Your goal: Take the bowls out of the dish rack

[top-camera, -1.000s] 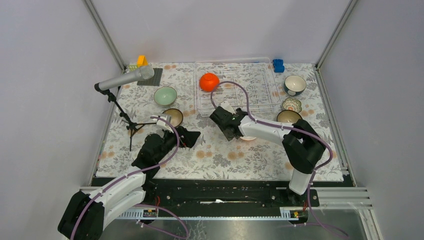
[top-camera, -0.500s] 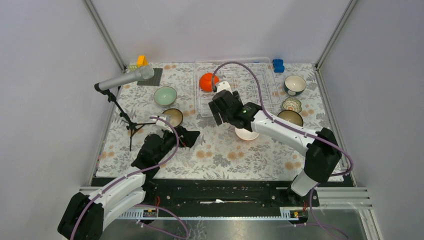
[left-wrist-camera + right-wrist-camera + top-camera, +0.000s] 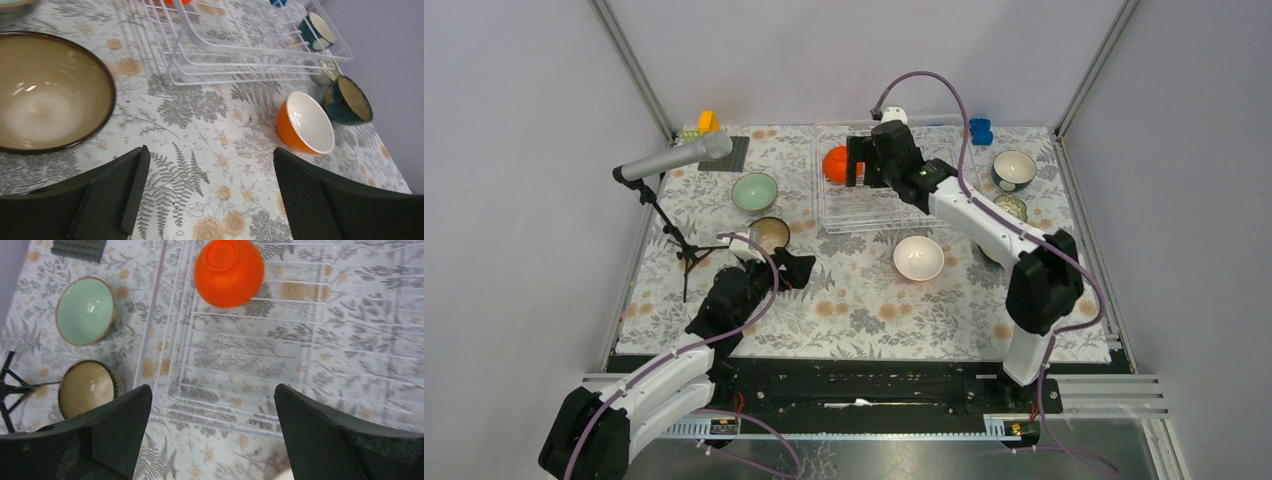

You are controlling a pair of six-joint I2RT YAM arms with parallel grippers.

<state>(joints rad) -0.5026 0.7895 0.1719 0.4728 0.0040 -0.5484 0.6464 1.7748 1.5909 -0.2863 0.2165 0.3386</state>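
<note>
The clear wire dish rack (image 3: 924, 185) holds one bright orange bowl (image 3: 834, 163), upside down at its far left; it also shows in the right wrist view (image 3: 229, 271). My right gripper (image 3: 856, 168) hovers open and empty above the rack (image 3: 300, 340), just right of that bowl. A second orange bowl with a white inside (image 3: 919, 257) stands on the table in front of the rack. The mint bowl (image 3: 754, 190) and the tan, dark-rimmed bowl (image 3: 770, 234) stand left of the rack. My left gripper (image 3: 786, 270) is open and empty, low beside the tan bowl (image 3: 45, 92).
A teal bowl (image 3: 1014, 168), a patterned bowl (image 3: 1012, 207) and a dark teal bowl (image 3: 347, 100) stand right of the rack. A microphone on a stand (image 3: 674, 158) is at the left. A blue block (image 3: 980, 130) and a yellow block (image 3: 708, 121) lie at the back.
My right arm has risen from the table in front of the rack and swung back over the rack to the orange bowl, leaving the white-inside bowl uncovered. The left arm barely moved.
</note>
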